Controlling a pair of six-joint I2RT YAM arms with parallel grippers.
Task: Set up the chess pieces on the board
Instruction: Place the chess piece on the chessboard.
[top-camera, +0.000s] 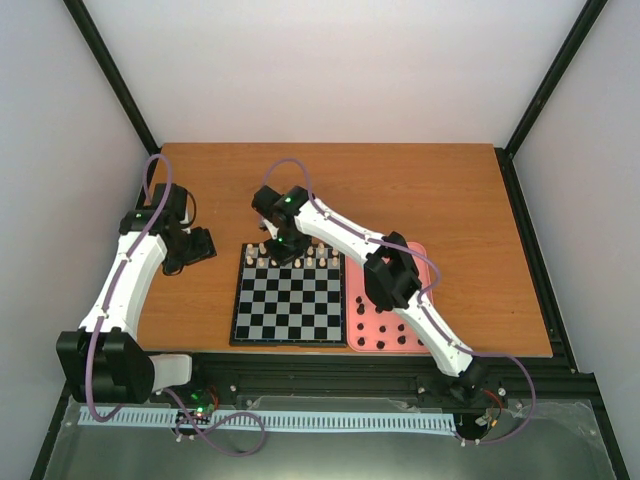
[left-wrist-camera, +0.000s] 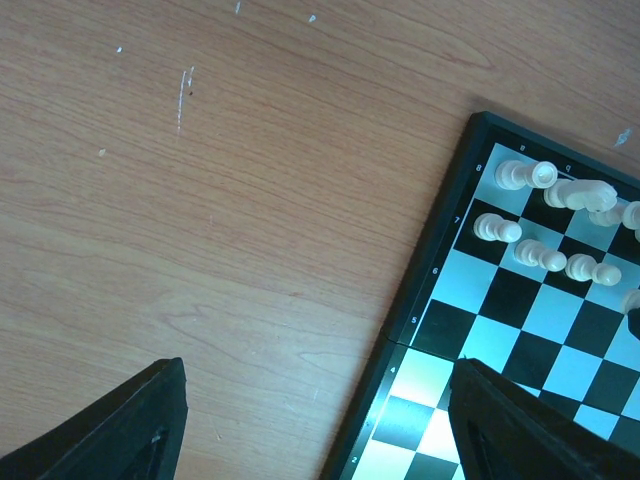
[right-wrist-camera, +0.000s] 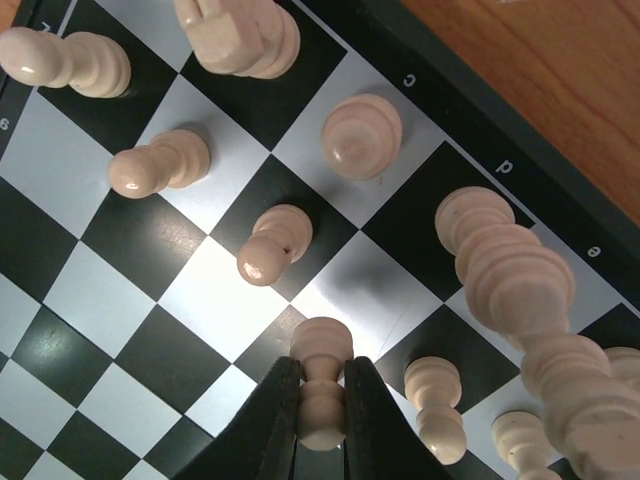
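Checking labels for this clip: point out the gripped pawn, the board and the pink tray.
gripped pawn (right-wrist-camera: 322, 385), right wrist view, its narrow neck.
board (top-camera: 288, 310), top external view, a bare middle square.
pink tray (top-camera: 354, 295), top external view, its left rim.

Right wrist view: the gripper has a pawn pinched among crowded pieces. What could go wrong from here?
1. The right gripper is shut on a pawn, and a second pawn stands close beside one finger. Opening the jaws there could knock it over.
2. A tall piece stands close on that same side, so a sideways retreat may clip it. Lifting straight up looks safer.
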